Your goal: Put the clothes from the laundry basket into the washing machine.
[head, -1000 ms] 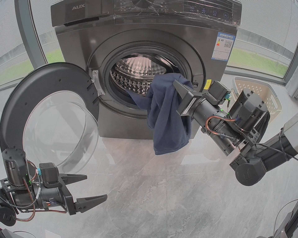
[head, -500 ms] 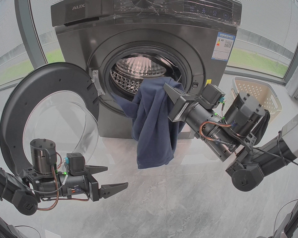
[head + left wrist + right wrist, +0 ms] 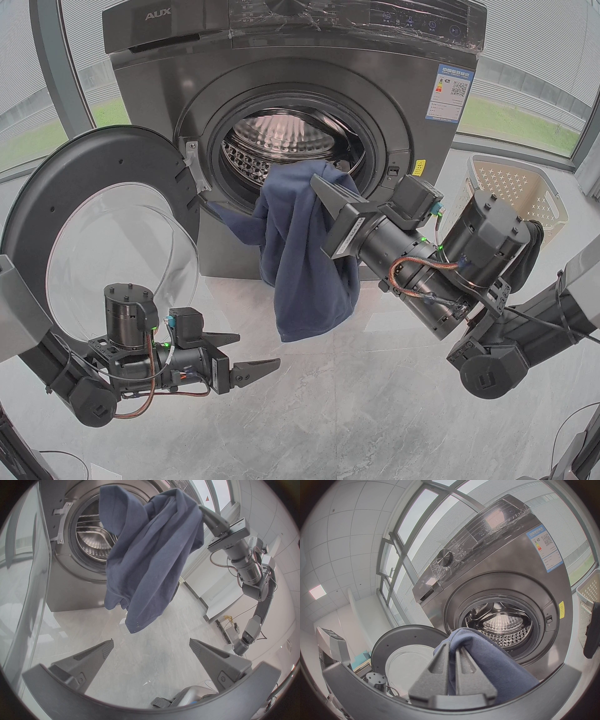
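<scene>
My right end effector [image 3: 317,184] is clamped on the blue garment [image 3: 306,250]. In the right wrist view its two fingers [image 3: 442,667] are pressed together with cloth bunched over and around them. The pinch sits at the garment's top fold, so the rest falls straight down from the tips. Its long axis is vertical and its hem hangs free above the floor [image 3: 350,400]. One corner trails off to my left from the grip, and it hangs free in front of the lower lip of the drum mouth [image 3: 281,140].

The drum mouth is what the next move depends on. It lies just ahead of the tips and about level with them, while most of the cloth hangs below that lip, outside the washing machine [image 3: 312,75]. I judge that pushing straight forward would get the top fold in and leave the tail draped over the rim.

My left end effector [image 3: 256,353] has its fingers spread wide apart and holds nothing. It sits lower than the right one and off to my left, pointing at the hanging hem, so it is the nearer arm to the loose tail. The open door [image 3: 94,187] stands beyond it on that side. The laundry basket [image 3: 544,187] is behind the right wrist, well apart from the grip.
</scene>
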Motion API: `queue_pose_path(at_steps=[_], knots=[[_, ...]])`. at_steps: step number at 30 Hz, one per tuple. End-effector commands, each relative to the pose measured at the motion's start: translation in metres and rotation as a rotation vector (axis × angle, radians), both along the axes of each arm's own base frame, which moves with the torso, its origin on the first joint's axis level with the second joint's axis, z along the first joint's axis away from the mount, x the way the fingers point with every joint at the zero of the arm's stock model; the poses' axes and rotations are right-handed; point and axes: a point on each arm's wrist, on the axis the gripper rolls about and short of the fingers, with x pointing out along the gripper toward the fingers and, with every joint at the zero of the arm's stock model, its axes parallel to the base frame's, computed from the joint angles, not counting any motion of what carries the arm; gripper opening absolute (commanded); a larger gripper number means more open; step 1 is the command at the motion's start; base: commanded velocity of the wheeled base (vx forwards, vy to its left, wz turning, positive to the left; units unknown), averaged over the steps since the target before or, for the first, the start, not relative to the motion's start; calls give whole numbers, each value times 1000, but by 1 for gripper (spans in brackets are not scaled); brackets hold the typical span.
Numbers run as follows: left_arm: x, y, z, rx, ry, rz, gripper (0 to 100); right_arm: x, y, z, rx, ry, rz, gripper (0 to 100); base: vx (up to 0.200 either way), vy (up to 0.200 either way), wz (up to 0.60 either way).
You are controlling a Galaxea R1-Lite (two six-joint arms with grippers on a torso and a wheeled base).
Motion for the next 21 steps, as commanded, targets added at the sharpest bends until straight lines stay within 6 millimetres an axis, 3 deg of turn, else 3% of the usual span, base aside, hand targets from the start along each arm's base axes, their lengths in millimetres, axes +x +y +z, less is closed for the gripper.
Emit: queue_pose_path(at_steps=[1,17,21], knots=[[11,-6,-13,13,35,-2,100,-1,0,0,3,0,1,0,0,0,0],[62,-26,-39,-40,-46,69,100,-1,0,0,6,-5,3,0,0,0,0],[67,-30,-42,-43,-57,73,100,-1,0,0,7,-6,3,0,0,0,0]])
